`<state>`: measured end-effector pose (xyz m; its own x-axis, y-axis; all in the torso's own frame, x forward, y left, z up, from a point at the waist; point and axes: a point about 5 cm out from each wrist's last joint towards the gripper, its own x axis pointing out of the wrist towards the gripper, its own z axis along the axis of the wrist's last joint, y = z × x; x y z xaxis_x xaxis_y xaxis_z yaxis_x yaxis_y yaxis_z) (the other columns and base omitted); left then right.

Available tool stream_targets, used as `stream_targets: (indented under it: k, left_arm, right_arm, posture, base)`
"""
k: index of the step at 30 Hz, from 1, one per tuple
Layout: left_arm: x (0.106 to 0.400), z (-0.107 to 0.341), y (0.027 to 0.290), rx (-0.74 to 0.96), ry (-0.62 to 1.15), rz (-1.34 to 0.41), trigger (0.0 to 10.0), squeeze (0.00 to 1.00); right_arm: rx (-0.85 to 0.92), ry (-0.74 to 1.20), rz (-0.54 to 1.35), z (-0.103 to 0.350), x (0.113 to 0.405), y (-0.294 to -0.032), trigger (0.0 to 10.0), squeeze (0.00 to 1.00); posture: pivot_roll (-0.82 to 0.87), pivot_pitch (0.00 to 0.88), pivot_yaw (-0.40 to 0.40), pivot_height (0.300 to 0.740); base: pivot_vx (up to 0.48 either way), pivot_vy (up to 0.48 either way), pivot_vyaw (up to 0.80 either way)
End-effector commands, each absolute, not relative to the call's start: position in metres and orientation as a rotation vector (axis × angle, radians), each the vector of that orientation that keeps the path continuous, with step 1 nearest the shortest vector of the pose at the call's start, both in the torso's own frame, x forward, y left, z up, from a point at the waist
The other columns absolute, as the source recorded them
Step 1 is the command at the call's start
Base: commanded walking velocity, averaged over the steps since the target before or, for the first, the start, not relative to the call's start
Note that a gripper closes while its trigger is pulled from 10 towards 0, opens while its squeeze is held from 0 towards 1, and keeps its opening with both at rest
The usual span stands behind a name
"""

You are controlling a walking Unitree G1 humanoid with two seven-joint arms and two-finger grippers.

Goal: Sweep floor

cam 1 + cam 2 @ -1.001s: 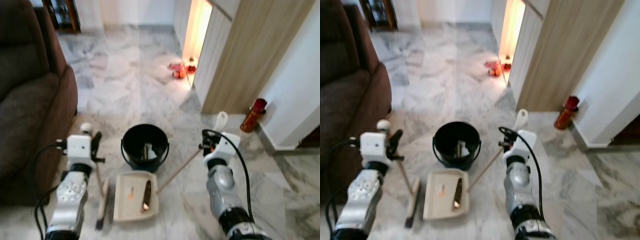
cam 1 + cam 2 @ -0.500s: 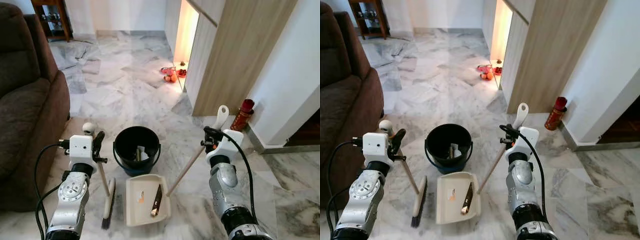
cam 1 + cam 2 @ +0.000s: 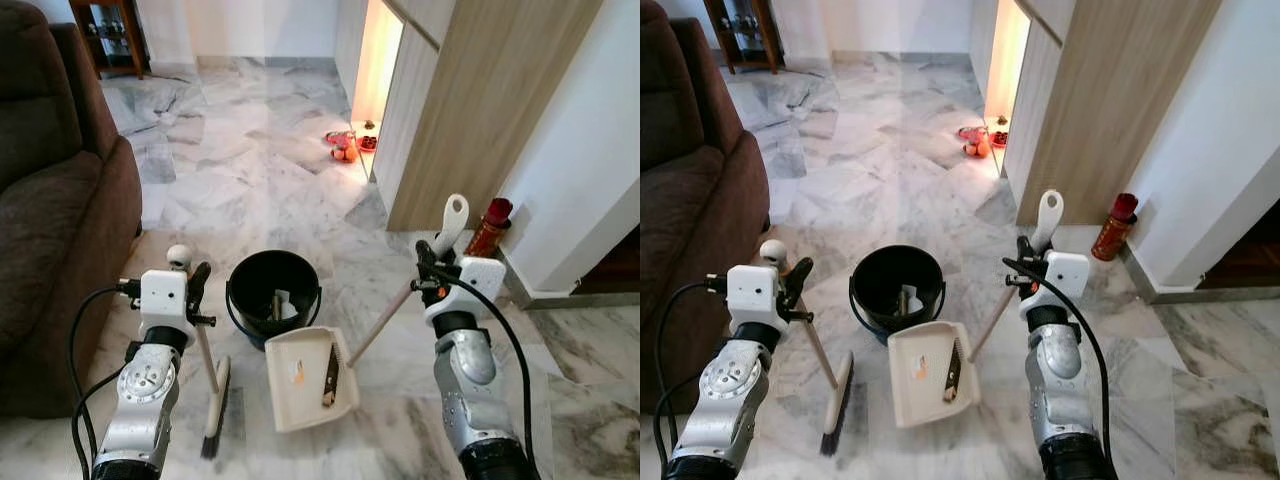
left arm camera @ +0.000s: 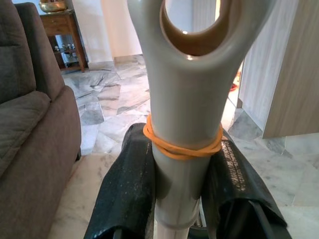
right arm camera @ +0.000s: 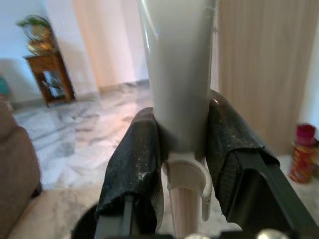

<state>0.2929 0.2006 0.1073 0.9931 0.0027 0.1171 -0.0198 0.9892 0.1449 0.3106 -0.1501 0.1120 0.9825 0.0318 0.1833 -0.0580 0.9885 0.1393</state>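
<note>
A cream plastic long-handled dustpan [image 3: 305, 378] is seen tipped toward a round black plastic bucket [image 3: 274, 293] on a grey-veined marble floor [image 3: 250, 170], its far edge raised just beside the bucket's near rim. The pan's thin wooden shaft is run up and to the right into a pale plastic grip, which is clamped between the black fingers of the right gripper [image 5: 182, 149]. At the left, the left gripper [image 4: 185, 169] is closed on the pale plastic handle of a small brush [image 3: 214, 400], just below an orange rubber band [image 4: 182, 148]; the brush head is rested on the floor, left of the pan.

Two pieces of litter are carried in the pan: a dark brown strip [image 3: 329, 363] and a small orange scrap [image 3: 296, 376]. Pale scraps, too small to be identified, are already held in the bucket.

Both tools are judged light and stiff, the smooth plastic grips likely to twist in the fingers if loosely pinched. A hold high on each grip, as shown, is thought to suit them, though the long shaft makes the loaded pan prone to swing. Further tilting is judged necessary before the litter slides out.

A brown fabric sofa [image 3: 60, 200] stands at the left, and a red canister [image 3: 487, 228] at the far right, beside a wood-panelled wall [image 3: 480, 110].
</note>
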Motion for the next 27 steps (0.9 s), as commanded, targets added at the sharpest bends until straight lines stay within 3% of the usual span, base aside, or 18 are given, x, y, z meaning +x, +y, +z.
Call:
stream_targets:
  k: [1,14,27]
  left_arm:
    - [0.296,0.117,0.200,0.176,-0.166,0.001,10.0,0.00]
    - [0.297,0.118,0.201,0.179,-0.166,0.000,10.0,0.00]
    - [0.295,0.121,0.204,0.180,-0.181,0.013,10.0,0.00]
  right_arm:
    - [0.193,-0.271,0.054,0.133,0.308,-0.151,10.0,0.00]
    - [0.311,-0.389,0.109,0.171,0.287,-0.149,10.0,0.00]
    - [0.300,-0.470,0.068,0.206,0.293,-0.150,10.0,0.00]
  posture:
    - [0.13,0.032,-0.050,0.740]
    - [0.12,0.042,-0.040,0.740]
    - [0.13,0.048,-0.037,0.740]
  base:
    - [0.000,0.000,0.00]
    - [0.000,0.000,0.00]
    - [0.000,0.000,0.00]
